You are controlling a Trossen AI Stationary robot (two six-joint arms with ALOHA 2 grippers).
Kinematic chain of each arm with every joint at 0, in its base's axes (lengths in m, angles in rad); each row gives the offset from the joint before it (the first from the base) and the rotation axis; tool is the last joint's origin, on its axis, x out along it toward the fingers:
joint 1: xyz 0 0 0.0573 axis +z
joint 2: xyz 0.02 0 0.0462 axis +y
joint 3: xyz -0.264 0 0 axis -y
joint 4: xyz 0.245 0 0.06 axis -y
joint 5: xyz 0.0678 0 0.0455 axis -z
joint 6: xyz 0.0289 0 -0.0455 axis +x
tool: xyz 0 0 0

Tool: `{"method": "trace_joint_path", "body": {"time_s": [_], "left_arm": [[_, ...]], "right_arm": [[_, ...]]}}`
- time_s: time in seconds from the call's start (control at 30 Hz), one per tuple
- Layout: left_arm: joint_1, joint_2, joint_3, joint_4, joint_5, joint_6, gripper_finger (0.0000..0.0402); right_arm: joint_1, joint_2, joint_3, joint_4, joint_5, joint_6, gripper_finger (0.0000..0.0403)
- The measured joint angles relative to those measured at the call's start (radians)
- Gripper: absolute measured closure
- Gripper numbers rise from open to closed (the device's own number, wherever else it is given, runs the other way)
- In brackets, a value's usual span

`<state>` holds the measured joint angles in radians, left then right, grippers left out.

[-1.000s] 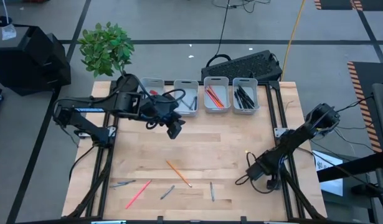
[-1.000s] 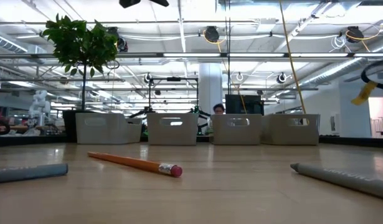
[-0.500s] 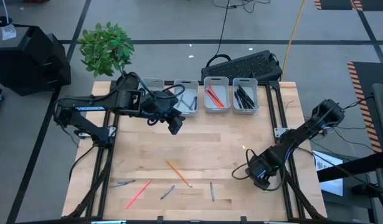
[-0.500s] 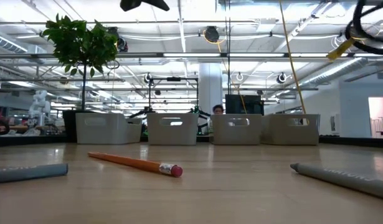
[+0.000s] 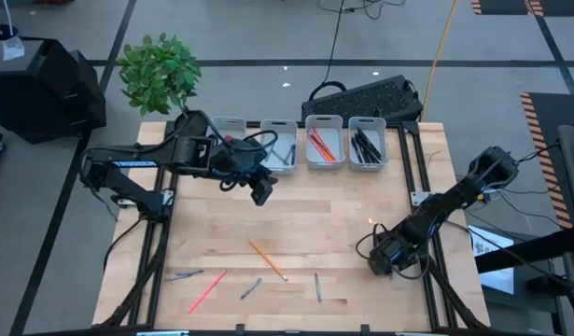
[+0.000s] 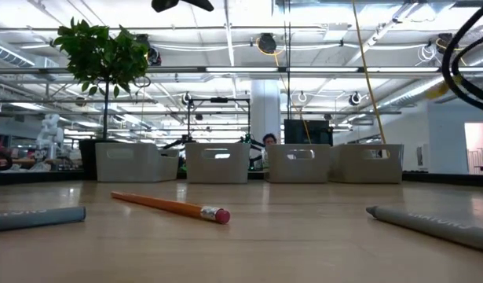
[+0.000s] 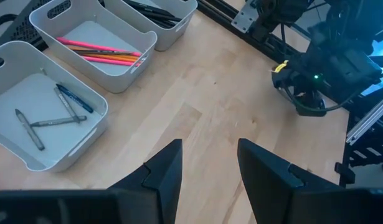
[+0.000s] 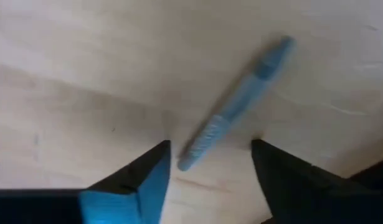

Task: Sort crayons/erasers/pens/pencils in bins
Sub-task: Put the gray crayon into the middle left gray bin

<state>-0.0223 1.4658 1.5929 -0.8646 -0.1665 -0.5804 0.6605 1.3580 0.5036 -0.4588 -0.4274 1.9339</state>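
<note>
My right gripper (image 8: pixel 207 165) hangs low over the table's right side, fingers spread apart and holding nothing. Between my two fingers (image 8: pixel 141 177) lies a grey-blue crayon (image 8: pixel 231 102), flat on the wood. Its long axis runs diagonally away from the gripper, near end just between the fingertips, far end pointing off to one side. The crayon lies skewed to my finger gap rather than square across it, so I judge I need a small wrist turn before closing.

In the overhead view this right gripper (image 5: pixel 391 257) sits near the table's (image 5: pixel 361 205) right edge, well apart from the bins (image 5: pixel 324 142) lined along the far edge.

My left gripper (image 7: pixel 207 168) is also open and empty. It hovers just in front of the bins, nearer to them than my right. Below it one bin (image 7: pixel 51 112) holds crayons and the next bin (image 7: pixel 94 46) holds pink and orange pencils.

An orange pencil (image 5: pixel 267 260) and other sticks lie near the table's front edge.
</note>
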Motion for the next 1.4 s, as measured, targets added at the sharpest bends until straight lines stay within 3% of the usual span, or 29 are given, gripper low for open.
{"method": "trace_joint_path", "body": {"time_s": [0.3,0.47,0.7,0.83,0.97,1.13,1.27,1.4], "left_arm": [[-0.001,0.000,0.000,0.000,0.000,0.003,0.0245],[-0.001,0.000,0.000,0.000,0.000,0.010,0.0245],[-0.001,-0.007,-0.001,0.001,0.000,0.071,0.0245],[-0.009,-0.015,-0.001,0.033,0.000,0.103,0.0245],[-0.026,-0.012,-0.002,0.083,0.009,0.135,0.0245],[-0.025,-0.050,-0.093,0.259,0.047,0.159,0.0245],[0.002,-0.140,-0.269,0.572,0.155,0.146,0.0245],[0.017,-0.176,-0.465,0.903,0.260,0.071,0.0242]], "right_arm": [[0.001,0.001,-0.002,0.000,0.033,0.200,0.0323],[0.001,0.001,-0.002,0.000,0.064,0.239,0.0381],[0.000,-0.044,0.027,-0.016,0.116,0.195,0.0386],[-0.016,-0.095,0.078,-0.071,0.302,0.121,0.0387],[-0.060,-0.152,0.153,-0.061,0.501,-0.012,0.0388],[-0.146,-0.195,0.268,0.044,0.712,-0.354,0.0389],[-0.234,-0.205,0.367,0.179,0.774,-0.663,0.0389],[-0.325,-0.199,0.456,0.331,0.755,-0.949,0.0389]]}}
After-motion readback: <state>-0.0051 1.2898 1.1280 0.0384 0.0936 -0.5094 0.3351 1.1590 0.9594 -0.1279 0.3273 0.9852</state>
